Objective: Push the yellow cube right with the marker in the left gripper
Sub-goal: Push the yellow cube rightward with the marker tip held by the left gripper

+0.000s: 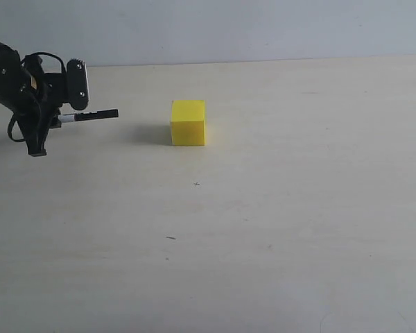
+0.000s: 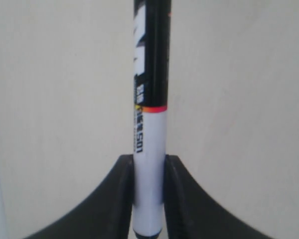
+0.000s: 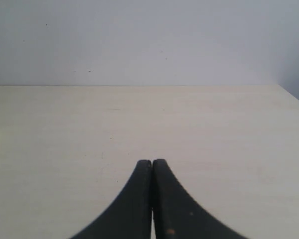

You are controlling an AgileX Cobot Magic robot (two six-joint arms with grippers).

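– Pale tabletop (image 1: 277, 229) is seen under a blank wall. Where is the yellow cube (image 1: 188, 123) found?
– It is set alone, well apart from the marker (image 1: 90, 116), whose black tip is aimed toward its left face.
– How is the marker held?
– Its white barrel is clenched in the left end effector (image 1: 55, 116). The right end effector (image 3: 152, 167) is closed on nothing.
– How should the cube handle?
– It is judged light, rigid and easily slid. Contact centred low on the left face is advised, lest it be twisted.
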